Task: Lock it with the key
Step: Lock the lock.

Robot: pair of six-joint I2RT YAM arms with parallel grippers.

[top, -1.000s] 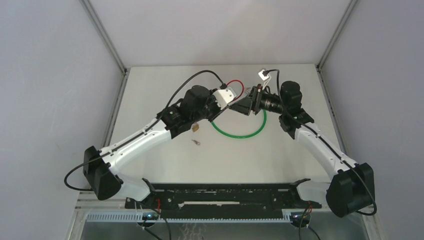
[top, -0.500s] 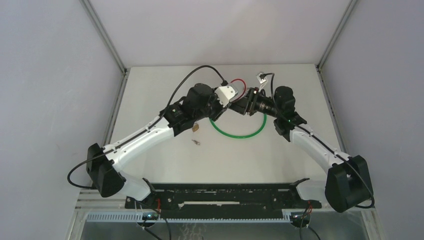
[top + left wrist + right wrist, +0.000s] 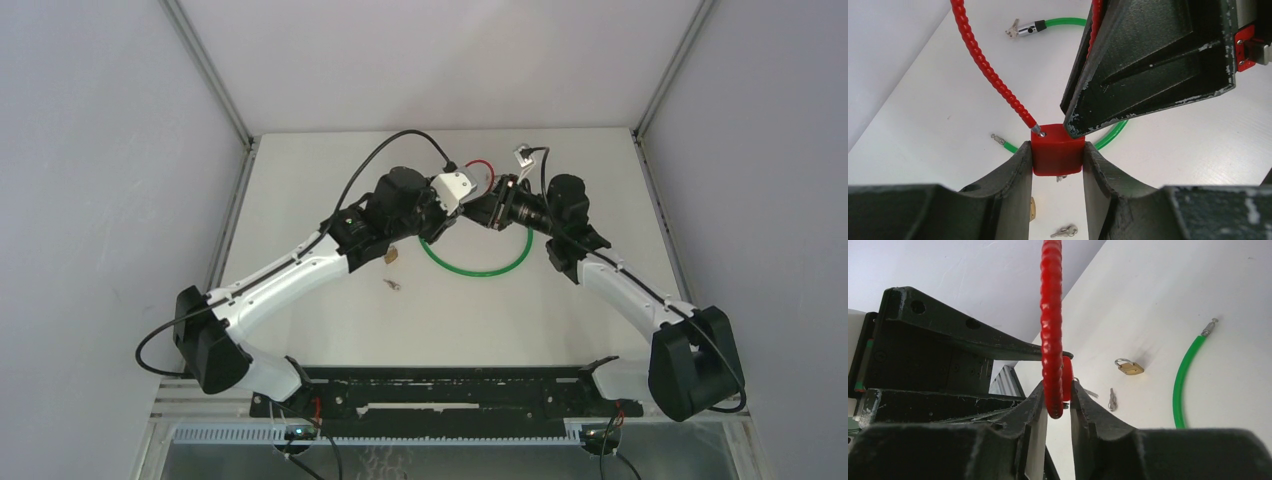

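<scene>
My right claw has swung in and narrowed around the red ribbed cable; I can't tell if it pinches yet. My left claw is clamped on the red block-shaped lock body, held above the white table near its far edge. I judge the cable end gets seated next, before any keying.

I count two cable locks, this red one and the green cable lock. There is one small brass padlock and one loose silver key.

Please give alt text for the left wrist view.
The left tool clamps a red lock, its red cable rising to the upper left. The right tool points at the lock's top corner; a green cable and keys lie on the table below.
</scene>
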